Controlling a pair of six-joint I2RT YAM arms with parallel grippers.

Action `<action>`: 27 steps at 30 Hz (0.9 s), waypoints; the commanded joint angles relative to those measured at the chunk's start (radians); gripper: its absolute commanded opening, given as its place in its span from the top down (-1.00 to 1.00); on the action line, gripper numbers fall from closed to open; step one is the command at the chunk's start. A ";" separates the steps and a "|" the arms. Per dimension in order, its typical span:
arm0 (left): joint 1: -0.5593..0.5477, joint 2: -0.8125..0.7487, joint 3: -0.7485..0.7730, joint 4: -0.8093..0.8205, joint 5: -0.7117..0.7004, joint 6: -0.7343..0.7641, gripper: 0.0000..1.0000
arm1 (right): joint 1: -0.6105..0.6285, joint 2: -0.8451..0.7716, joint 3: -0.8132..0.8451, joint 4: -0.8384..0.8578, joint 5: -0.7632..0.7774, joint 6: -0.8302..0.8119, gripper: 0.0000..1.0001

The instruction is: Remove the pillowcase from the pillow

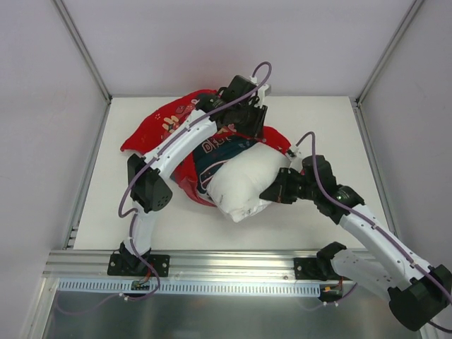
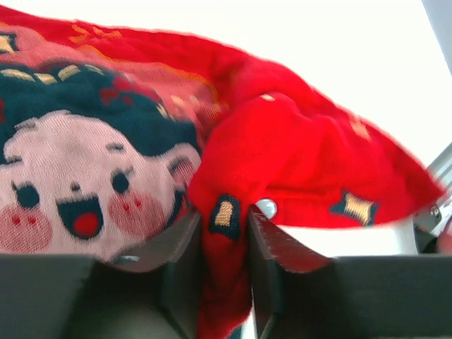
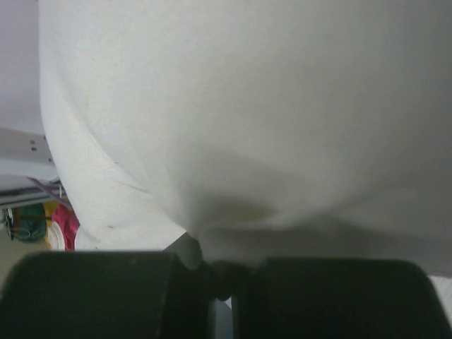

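The red pillowcase (image 1: 159, 127) lies bunched at the table's back middle, its printed side partly over the far end of the white pillow (image 1: 247, 183). Most of the pillow sticks out toward the front right. My left gripper (image 1: 244, 113) is shut on a fold of the pillowcase; in the left wrist view (image 2: 226, 233) the red cloth (image 2: 304, 148) runs between the two dark fingers, beside a cartoon face (image 2: 78, 191). My right gripper (image 1: 279, 189) is shut on the pillow's right side; the right wrist view shows white cloth (image 3: 247, 106) pinched at the fingers (image 3: 219, 272).
The white tabletop (image 1: 318, 127) is walled by grey panels with metal posts at the back corners (image 1: 106, 95). A metal rail (image 1: 233, 261) runs along the near edge, where both arm bases are bolted. The left arm reaches over the pillowcase.
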 commanded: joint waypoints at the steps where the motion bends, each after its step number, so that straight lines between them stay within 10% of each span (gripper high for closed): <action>1: 0.029 0.065 0.112 0.021 0.002 -0.142 0.49 | 0.101 0.016 0.104 0.035 -0.126 -0.085 0.99; 4: 0.085 0.114 0.146 0.021 0.008 -0.256 1.00 | 0.225 0.033 0.120 -0.009 -0.114 -0.151 0.99; 16: 0.226 0.050 -0.027 0.019 -0.151 -0.424 1.00 | 0.377 -0.027 0.089 -0.065 0.001 -0.248 0.99; 18: 0.220 0.033 -0.044 0.019 -0.086 -0.387 0.49 | 0.373 -0.004 0.104 -0.062 0.053 -0.245 0.99; 20: 0.208 -0.031 -0.084 0.019 -0.044 -0.336 -0.59 | 0.350 0.027 0.120 -0.055 0.105 -0.227 0.99; 21: 0.191 -0.062 -0.136 0.019 -0.047 -0.321 -0.80 | 0.339 0.045 0.135 -0.042 0.113 -0.221 0.99; 27: 0.159 -0.365 -0.363 0.019 -0.101 -0.195 -0.97 | 0.253 0.121 0.143 0.101 0.107 -0.161 0.99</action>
